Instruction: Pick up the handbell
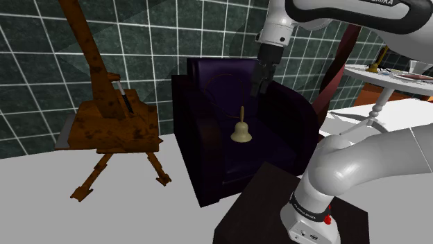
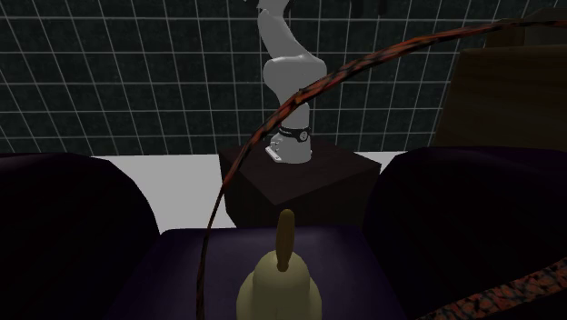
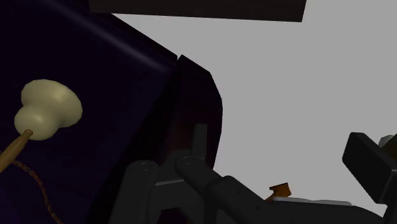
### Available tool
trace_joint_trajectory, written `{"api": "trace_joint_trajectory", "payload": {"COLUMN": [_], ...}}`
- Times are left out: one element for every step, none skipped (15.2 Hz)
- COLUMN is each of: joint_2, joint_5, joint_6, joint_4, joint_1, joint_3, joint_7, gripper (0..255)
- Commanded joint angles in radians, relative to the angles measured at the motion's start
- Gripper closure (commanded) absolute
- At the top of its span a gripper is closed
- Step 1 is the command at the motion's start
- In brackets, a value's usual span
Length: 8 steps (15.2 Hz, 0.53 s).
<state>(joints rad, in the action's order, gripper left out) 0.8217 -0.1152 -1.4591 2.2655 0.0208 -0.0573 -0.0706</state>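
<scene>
"mika"-lettered arm [image 1: 368, 159], handbell [image 1: 241, 132] on armchair [image 1: 208, 163]

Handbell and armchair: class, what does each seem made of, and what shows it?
Handbell: cream body, smooth and matte, perhaps ceramic or painted metal; tan handle looks wooden. Armchair: dark purple with a faint sheen, perhaps leather or vinyl.

Shoulder view brightest: pale floor [image 1: 41, 208] unevenly lit, bright patch and hard-edged shadows at right, soft sheen on white arm [image 1: 368, 159]. Armchair [image 1: 201, 125] v. dark, detail mostly lost. Second exterior view dim overall; cream handbell [image 2: 277, 286] stands out vs near-black armchair. Wrist view: flat grey floor, handbell well lit.
</scene>
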Motion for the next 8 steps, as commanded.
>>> {"api": "trace_joint_trajectory", "payload": {"joint_2": [0.0,-0.017,-0.034,-0.053,-0.072,-0.093,-0.115,-0.138], "joint_5": [0.0,0.013,0.025,0.037,0.049,0.06,0.07,0.08], "joint_6": [0.0,-0.019,-0.038,-0.057,-0.076,-0.095,-0.114,-0.133], "joint_4": [0.0,0.006,0.011,0.015,0.018,0.02,0.02,0.02], "joint_1": [0.0,0.004,0.009,0.013,0.017,0.021,0.025,0.029], "joint_3": [0.0,-0.015,-0.03,-0.045,-0.061,-0.076,-0.091,-0.106], "joint_7": [0.0,-0.019,-0.037,-0.055,-0.073,-0.091,-0.109,-0.126], "gripper": [0,0,0,0,0,0,0,0]}}
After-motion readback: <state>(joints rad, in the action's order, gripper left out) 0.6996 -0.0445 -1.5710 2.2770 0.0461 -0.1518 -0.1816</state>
